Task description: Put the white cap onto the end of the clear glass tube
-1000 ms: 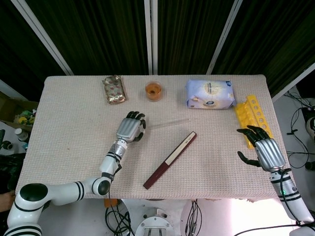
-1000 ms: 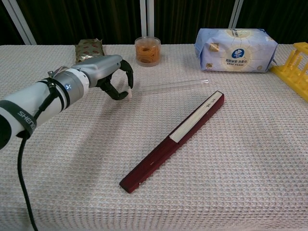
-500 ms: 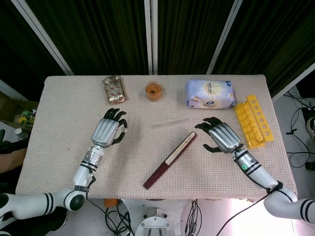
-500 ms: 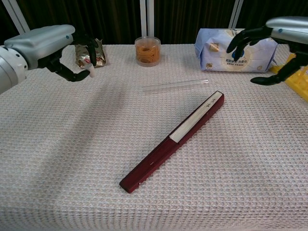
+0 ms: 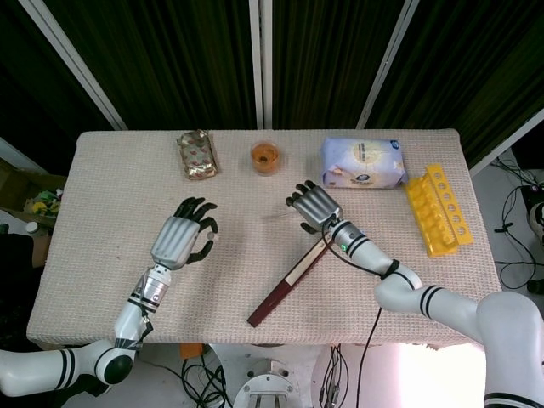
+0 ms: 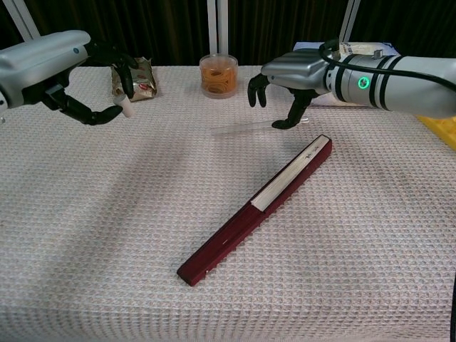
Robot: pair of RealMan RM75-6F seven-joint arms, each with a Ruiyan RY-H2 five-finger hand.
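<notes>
While left hand [image 6: 68,78] pinches white cap [image 6: 125,110], maroon box [image 6: 256,209] beside glass tube [image 6: 239,127].

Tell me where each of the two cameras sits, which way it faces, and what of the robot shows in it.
Head view: high above the near edge, looking down on the table; both forearms show, with the left hand and right hand.
Chest view: low at the near edge, looking across the top toward the dark curtain; left hand pinching the white cap, right hand over the glass tube.
Shared: both hands, the tube, the dark red box, tissue pack, snack jar.
</notes>
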